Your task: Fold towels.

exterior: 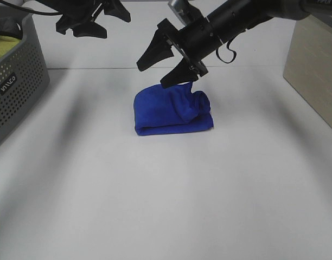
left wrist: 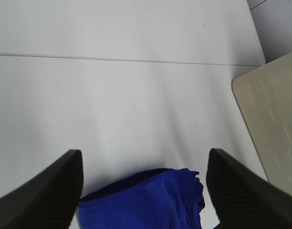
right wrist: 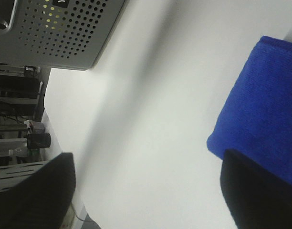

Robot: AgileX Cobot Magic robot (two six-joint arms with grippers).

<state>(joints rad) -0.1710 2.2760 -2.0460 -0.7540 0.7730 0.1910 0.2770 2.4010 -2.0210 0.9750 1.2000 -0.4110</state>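
The royal-blue towel (exterior: 172,111) lies folded into a thick, slightly bunched bundle in the middle of the white table. No white tag shows. My right gripper (exterior: 155,75) hangs open well above the towel's far edge, reaching in from the right, with nothing in it. In the right wrist view the towel (right wrist: 260,109) lies beside one finger of the open gripper (right wrist: 148,160). My left gripper (exterior: 93,21) is open and empty, high at the back left. In the left wrist view the towel (left wrist: 146,200) shows between the fingers of the gripper (left wrist: 145,155), well below them.
A grey perforated basket (exterior: 17,76) stands at the left edge and holds a yellow-green cloth (exterior: 3,46); the basket also shows in the right wrist view (right wrist: 65,28). A beige box (exterior: 318,65) stands at the right edge and shows in the left wrist view (left wrist: 272,129).
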